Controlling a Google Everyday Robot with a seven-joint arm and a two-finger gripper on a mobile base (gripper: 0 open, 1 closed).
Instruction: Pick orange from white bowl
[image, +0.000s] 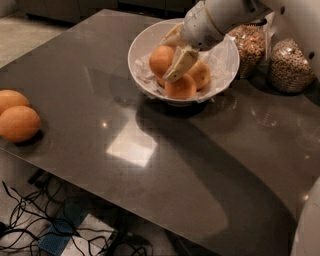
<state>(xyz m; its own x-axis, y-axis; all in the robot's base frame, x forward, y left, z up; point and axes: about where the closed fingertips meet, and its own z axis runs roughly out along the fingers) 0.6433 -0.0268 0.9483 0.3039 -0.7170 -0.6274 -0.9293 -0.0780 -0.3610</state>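
The white bowl (142, 47) with crinkled clear plastic lining stands at the back of the dark table. My gripper (167, 60) reaches down into it from the upper right and is shut on the orange (159, 59) at the bowl's left side, held slightly raised. One cream finger (180, 62) lies across the orange's right side; the other is behind it. Two more oranges (181, 87) (201, 74) lie in the bowl below and to the right.
Two loose oranges (19, 123) (9, 99) sit at the table's left edge. Two glass jars of grain (247, 42) (289, 65) stand right of the bowl. Cables lie on the floor below the table's front edge.
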